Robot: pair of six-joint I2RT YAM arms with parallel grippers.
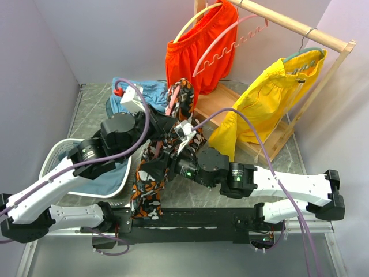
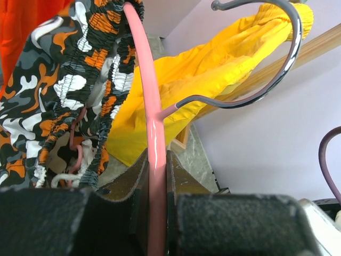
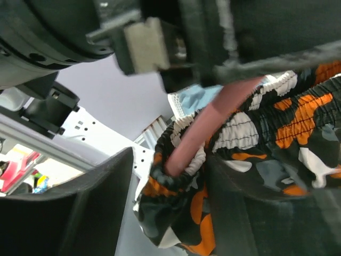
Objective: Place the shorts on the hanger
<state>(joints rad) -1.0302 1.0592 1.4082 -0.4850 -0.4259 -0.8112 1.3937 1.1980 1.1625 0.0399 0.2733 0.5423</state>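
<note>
pinching hanger point(image 2: 152, 101) in left gripper point(image 2: 157, 165), pointing straight outward; shorts point(image 2: 74, 85) dangling.

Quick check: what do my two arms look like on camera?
Left arm and right arm: white shell links, black cylindrical joints. A purple cable loops off each. Green light on the right wrist. Jaws black with a rough texture.

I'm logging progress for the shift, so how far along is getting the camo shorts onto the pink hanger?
Done: the left gripper is clamped on the hanger, and both hanger arms are inside the elastic waistband of the shorts. In hand: the right gripper is at that waistband; its grip is unclear. Left: the shorts mostly hang bunched below, and the hanger needs hanging on the rack.
</note>
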